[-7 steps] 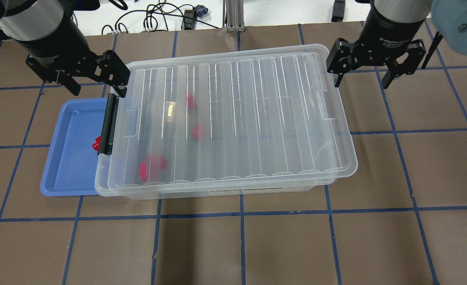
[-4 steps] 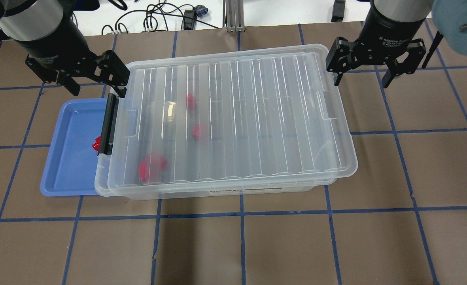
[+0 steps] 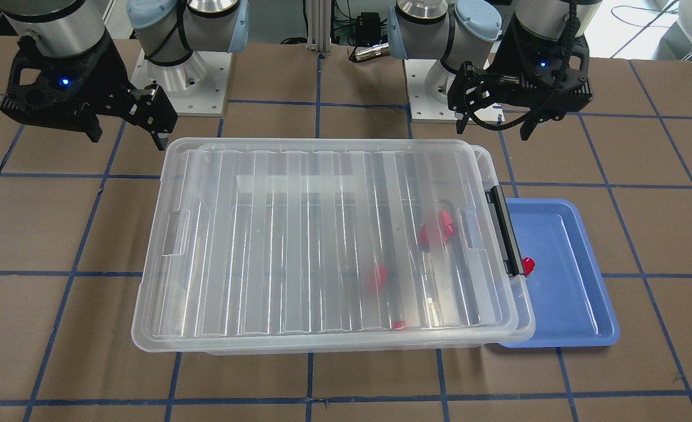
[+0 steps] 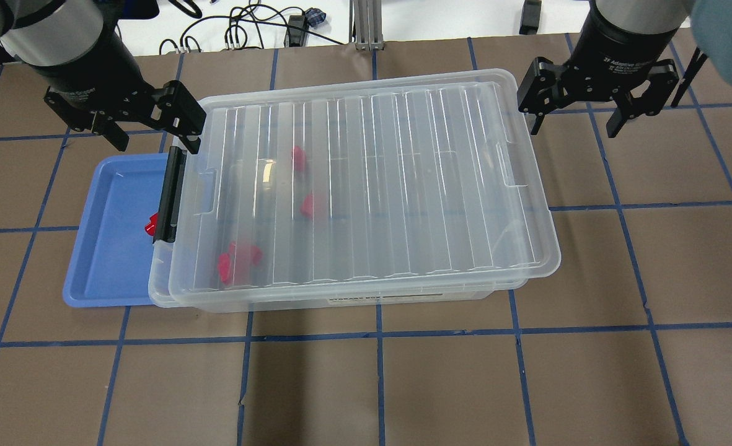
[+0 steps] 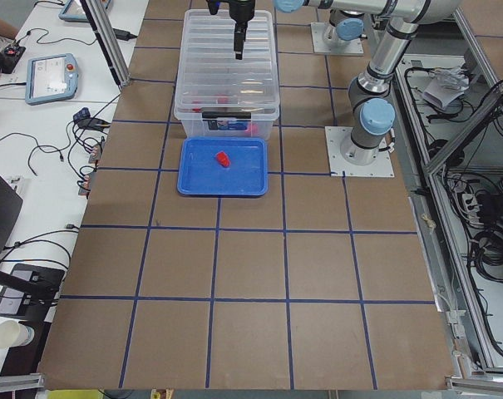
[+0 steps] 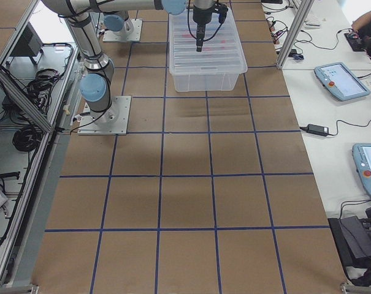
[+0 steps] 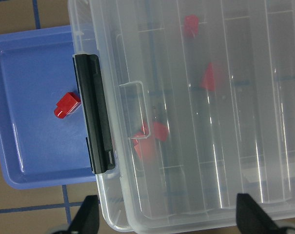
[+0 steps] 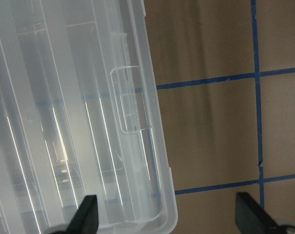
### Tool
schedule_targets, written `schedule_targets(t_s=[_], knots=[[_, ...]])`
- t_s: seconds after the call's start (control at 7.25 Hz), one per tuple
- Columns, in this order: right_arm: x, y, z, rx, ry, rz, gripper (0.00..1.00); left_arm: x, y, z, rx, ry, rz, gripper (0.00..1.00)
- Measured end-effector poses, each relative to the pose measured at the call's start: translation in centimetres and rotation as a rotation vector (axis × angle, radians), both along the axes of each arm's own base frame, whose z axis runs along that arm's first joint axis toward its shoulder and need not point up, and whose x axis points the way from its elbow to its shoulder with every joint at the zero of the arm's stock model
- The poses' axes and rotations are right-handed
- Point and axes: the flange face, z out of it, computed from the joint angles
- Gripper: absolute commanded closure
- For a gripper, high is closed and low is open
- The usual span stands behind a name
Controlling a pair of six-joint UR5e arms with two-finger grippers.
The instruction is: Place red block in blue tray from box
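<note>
Seen from overhead, the robot's left hand [image 4: 155,144] hangs above the far left corner of the box [image 4: 403,186], fingers spread apart and holding nothing. Below it the blue tray [image 4: 102,260] sits on the brown tabletop [image 4: 465,384], just beside the box's end with the black latch bar [image 4: 168,195]. One red block [image 4: 150,225] lies inside the tray, on the side nearest the latch. The box has its ribbed lid on, and several more red blocks [image 4: 307,205] show blurred through it in the left half. At far right, the right hand [image 4: 574,130] hovers off the box's far corner, fingers apart and empty.
</note>
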Motion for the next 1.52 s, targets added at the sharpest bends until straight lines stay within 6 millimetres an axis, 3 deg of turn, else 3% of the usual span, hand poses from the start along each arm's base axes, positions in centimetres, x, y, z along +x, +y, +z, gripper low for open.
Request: schedule_targets(t_s=[1.52], knots=[[-0.40,-0.21,-0.04,-0.013,0.026,0.001,0.00,-0.20,-0.10,-0.61,0.009,0.000,0.017,0.00]])
